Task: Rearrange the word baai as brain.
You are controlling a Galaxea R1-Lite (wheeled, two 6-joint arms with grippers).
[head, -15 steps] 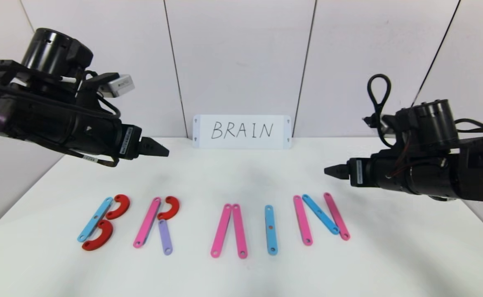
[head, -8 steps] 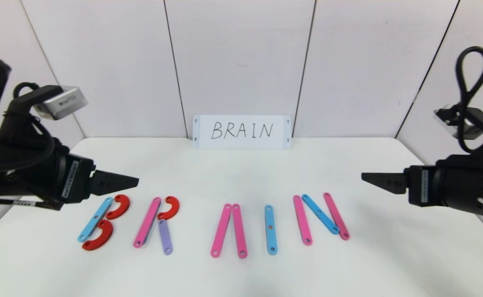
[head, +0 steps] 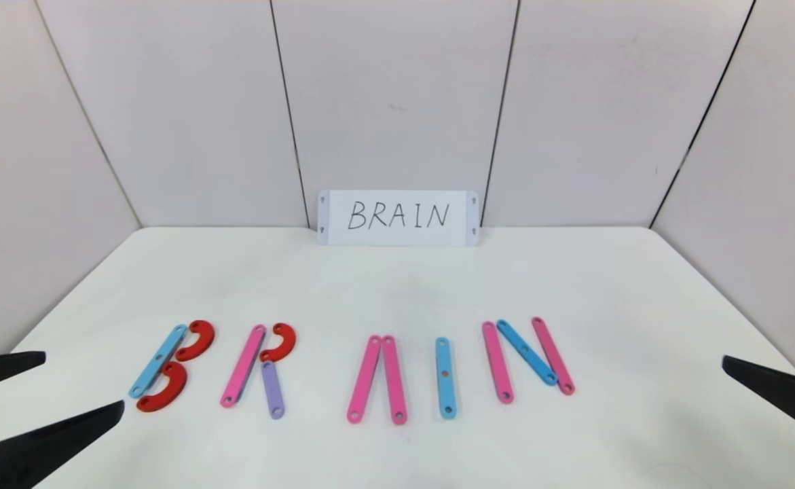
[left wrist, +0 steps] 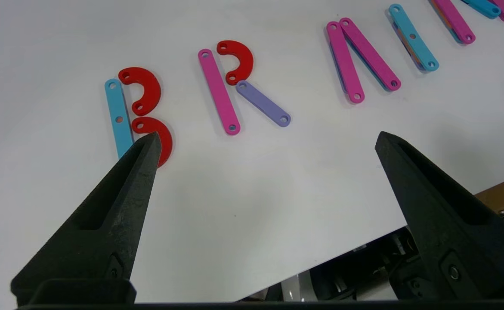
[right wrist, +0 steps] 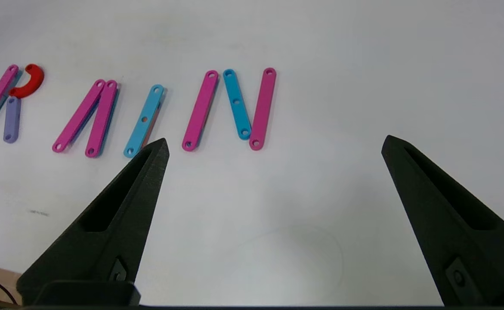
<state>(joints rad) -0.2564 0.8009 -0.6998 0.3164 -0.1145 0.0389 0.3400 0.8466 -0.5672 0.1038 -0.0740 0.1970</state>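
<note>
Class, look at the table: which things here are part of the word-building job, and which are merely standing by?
Part of the job:
- letter pieces spelling B, R, A, I, N
- white BRAIN card, the model word

Standing by:
- left gripper, open, near table corner
- right gripper, open, opposite corner

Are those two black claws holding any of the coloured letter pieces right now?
No. The left gripper and right gripper both have their fingers spread open and empty; the letter pieces lie on the table.

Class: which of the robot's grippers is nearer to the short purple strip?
Left. The left gripper sits at the table's near-left corner, a little past the B from the purple strip; the right gripper is far across, beyond the N.
</note>
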